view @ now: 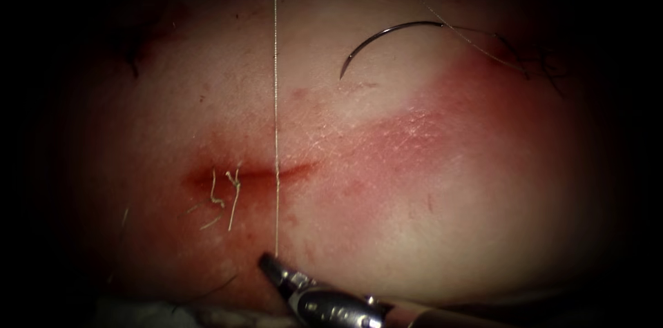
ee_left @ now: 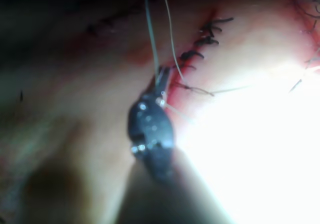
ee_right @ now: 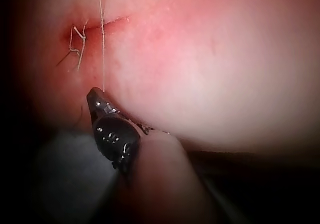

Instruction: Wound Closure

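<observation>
The cut point(view: 248, 175) lies left of centre on the tissue point(view: 449, 183), with short cut thread ends point(view: 231, 190) at its left part. A taut pale thread point(view: 276, 93) runs straight up from the right tool point(view: 266, 259), crosses the cut and leaves the endoscope view at the top. The right tool's jaws are shut on this thread just below the cut, as the right wrist view point(ee_right: 92, 93) also shows. The curved needle point(view: 387, 30) lies free on the tissue, up and right of the cut, held by neither tool. In the left wrist view the left tool point(ee_left: 161, 82) is shut on thread point(ee_left: 150, 29).
Red fluid point(view: 207, 183) stains the tissue around the cut. Dark thread strands point(view: 532, 62) lie at the far upper right beyond the needle. A row of dark stitches point(ee_left: 202, 42) sits beside the left tool. Pale cloth point(view: 138, 311) borders the tissue's near edge.
</observation>
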You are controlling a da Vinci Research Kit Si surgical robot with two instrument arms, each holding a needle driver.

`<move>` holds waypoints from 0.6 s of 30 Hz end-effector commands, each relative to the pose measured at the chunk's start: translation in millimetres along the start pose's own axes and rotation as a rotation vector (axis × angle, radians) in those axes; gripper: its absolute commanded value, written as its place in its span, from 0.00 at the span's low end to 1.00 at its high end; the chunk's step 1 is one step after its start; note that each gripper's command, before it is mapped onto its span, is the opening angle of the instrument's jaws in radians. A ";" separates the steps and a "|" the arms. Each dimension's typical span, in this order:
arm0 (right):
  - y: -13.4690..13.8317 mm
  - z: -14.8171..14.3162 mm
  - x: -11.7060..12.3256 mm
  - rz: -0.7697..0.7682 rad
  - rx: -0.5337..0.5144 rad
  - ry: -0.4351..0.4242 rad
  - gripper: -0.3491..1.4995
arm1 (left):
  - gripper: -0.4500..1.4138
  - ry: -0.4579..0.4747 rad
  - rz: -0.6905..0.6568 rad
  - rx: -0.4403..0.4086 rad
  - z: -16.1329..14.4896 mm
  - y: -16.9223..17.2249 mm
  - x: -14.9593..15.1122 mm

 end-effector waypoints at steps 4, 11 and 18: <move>1.1 0.9 1.1 0.026 -0.041 0.050 0.35 | 0.00 0.004 0.008 -0.032 0.2 2.7 -1.4; 2.4 -1.6 0.8 0.112 -0.049 -0.017 0.99 | 0.00 0.006 -0.002 -0.096 -3.3 8.5 -0.7; 5.8 -7.1 3.6 0.153 0.219 -0.055 0.99 | 0.00 0.029 -0.052 -0.134 -10.3 16.5 3.1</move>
